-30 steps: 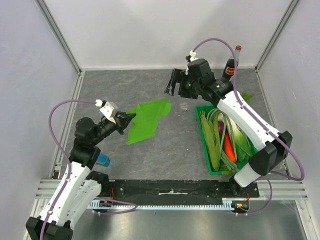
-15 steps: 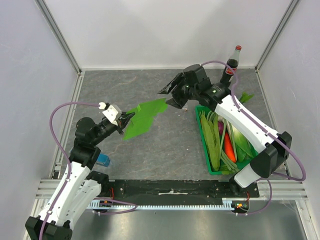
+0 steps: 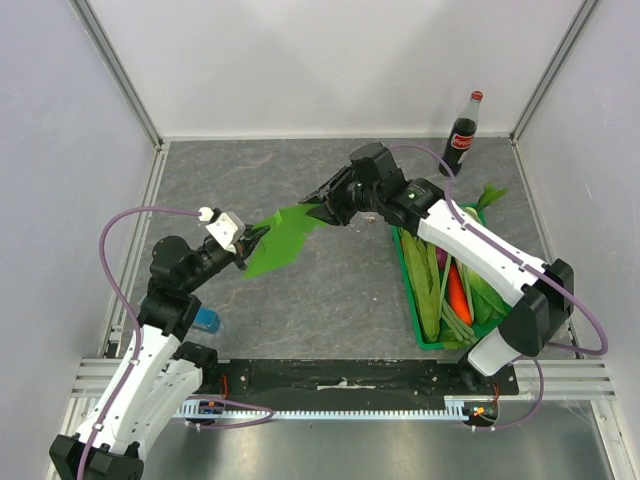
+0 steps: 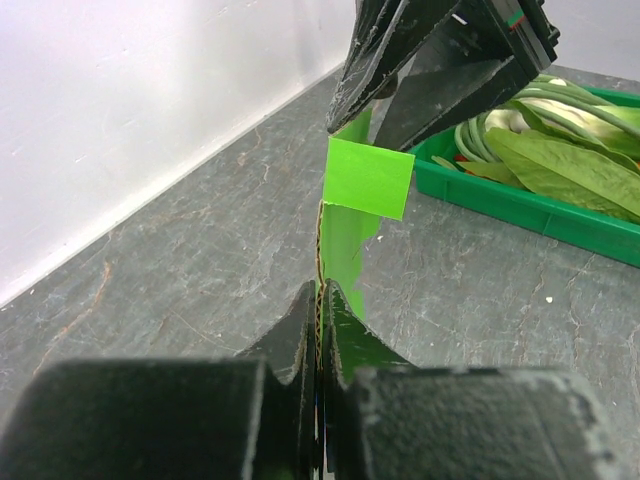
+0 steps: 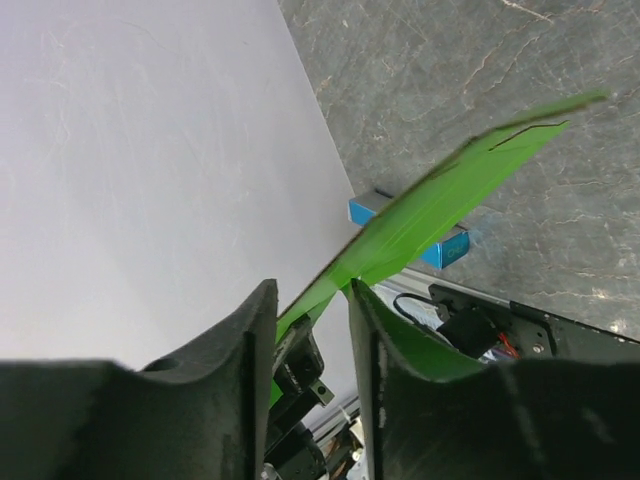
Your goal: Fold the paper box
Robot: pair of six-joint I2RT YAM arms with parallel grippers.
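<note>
Two hands now meet your paper box [image 3: 285, 238], lifted left of centre in the top view: left hand [image 3: 250, 240] pinching its near end, right hand [image 3: 320, 206] just swung in, fingers [image 5: 230, 400] half-spread astride the far end, ready to fold.

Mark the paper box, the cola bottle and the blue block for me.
paper box [image 3: 283, 240], top view, middle of the green sheet.
cola bottle [image 3: 460, 140], top view, on its dark body.
blue block [image 3: 205, 320], top view, on its top face.
</note>
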